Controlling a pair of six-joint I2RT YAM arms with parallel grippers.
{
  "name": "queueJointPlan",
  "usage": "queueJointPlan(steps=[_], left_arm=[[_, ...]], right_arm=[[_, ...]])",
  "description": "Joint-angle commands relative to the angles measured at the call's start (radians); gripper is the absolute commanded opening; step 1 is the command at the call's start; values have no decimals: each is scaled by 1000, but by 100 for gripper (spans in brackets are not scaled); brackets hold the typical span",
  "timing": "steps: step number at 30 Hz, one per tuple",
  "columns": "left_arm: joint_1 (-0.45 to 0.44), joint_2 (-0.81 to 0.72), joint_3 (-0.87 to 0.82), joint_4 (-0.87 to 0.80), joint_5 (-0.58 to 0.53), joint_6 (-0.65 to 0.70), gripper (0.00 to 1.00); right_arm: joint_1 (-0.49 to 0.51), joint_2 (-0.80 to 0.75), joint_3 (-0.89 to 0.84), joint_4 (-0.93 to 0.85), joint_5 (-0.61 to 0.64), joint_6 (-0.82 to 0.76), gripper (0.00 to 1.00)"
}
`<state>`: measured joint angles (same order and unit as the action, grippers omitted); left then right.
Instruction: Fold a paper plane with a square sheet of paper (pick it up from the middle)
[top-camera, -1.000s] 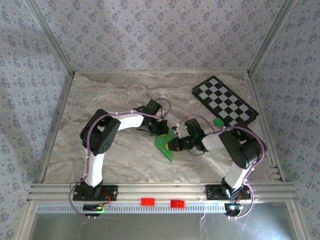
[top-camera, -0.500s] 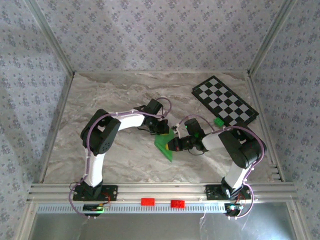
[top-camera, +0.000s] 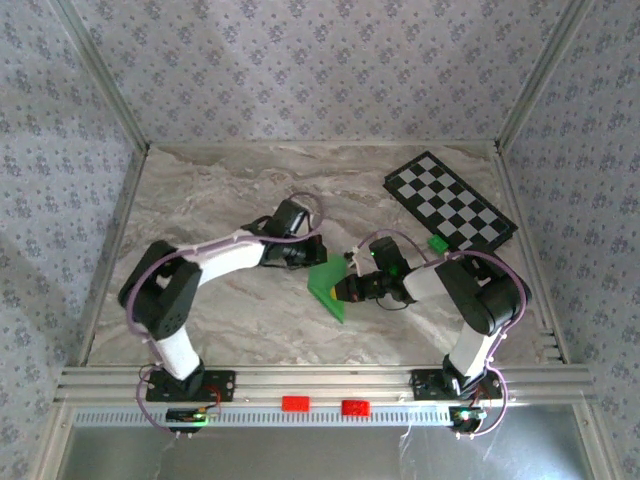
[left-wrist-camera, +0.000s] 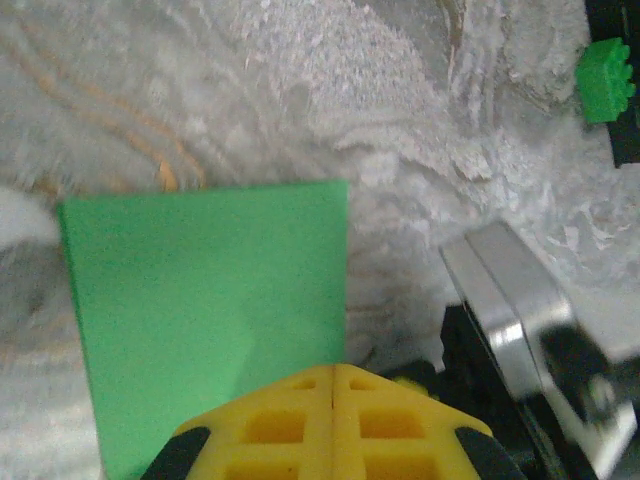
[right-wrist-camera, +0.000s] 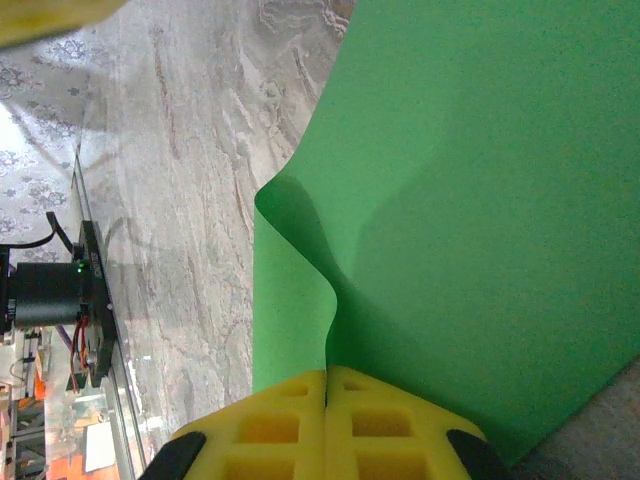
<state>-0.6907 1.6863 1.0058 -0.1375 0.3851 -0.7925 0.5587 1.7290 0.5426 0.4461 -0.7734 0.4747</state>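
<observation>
Marble table, floral-papered walls, checkered board far right. Green paper sits mid-table. My right gripper is pinched on its raised fold, and my left gripper is at its far-left corner, jaws together.

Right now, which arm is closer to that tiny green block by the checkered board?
Right. The right arm curves right beside the green block, on its near side. The left arm reaches in from the left side of the green paper, well to the block's left.
</observation>
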Motion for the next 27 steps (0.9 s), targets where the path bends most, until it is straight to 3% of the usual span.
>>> queueJointPlan(steps=[1,11,21,27], left_arm=[[-37,-69,-90,124,-22,-109,1],[-99,-82,-232,241,-87,-241,0],[-103,-82,-382,543,-58,-447,0],[-117,-79,-392,548,-44,-471,0]], right_arm=[[-1,41,-23,-48,79,-4,0],[-7,41,-23,-62,87,-12,0],[-11,44,-27,-65,94,-14,0],[-12,40,-32,-69,97,-16,0]])
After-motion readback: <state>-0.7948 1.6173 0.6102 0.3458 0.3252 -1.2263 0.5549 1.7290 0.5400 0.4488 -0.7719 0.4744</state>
